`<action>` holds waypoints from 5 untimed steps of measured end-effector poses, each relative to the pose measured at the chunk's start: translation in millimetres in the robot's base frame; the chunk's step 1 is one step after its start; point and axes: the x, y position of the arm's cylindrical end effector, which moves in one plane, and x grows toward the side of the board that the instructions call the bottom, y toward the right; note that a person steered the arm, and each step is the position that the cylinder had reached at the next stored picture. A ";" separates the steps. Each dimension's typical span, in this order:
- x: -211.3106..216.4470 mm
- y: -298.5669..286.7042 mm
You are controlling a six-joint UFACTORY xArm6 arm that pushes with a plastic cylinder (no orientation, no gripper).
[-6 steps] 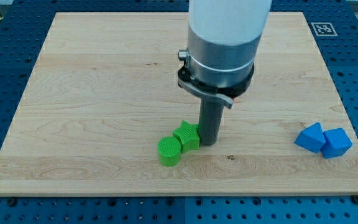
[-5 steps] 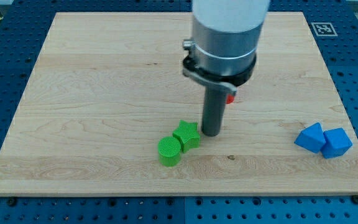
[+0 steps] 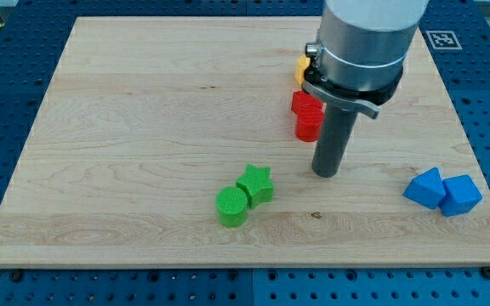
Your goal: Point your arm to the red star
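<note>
my tip (image 3: 325,174) is a bare rod end on the board (image 3: 126,110): nothing to open or close, holding nothing. it stands below and a little to the view's right of the red pair, near but apart.

red blocks: two, touching, right of board centre toward the view's top. upper one (image 3: 305,103) half hidden behind the arm housing (image 3: 356,51); lower one (image 3: 309,127) looks more like a cylinder. which is the star i cannot tell for sure; my guess is the upper one. a yellow block (image 3: 300,68) peeks out above them at the arm's edge, shape hidden.

further out: green star (image 3: 255,184) touching green cylinder (image 3: 231,206), well left and below the tip. two blue blocks (image 3: 442,191), touching, near the view's right edge, well apart from the tip.

risks, as i judge them:
- heading straight up the view would meet the lower red block first and shove it into the star, spoiling the point. cause: the cylinder lies between tip and star.
- picking the wrong red block, since the arm hides the shape.
- overshoot could knock the yellow block.

containers: none seen; every block lies loose on the board.
</note>
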 end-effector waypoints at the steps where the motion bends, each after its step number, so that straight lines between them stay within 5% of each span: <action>1: -0.2 3.0; 3: -13.4 25.3; 5: -71.5 32.6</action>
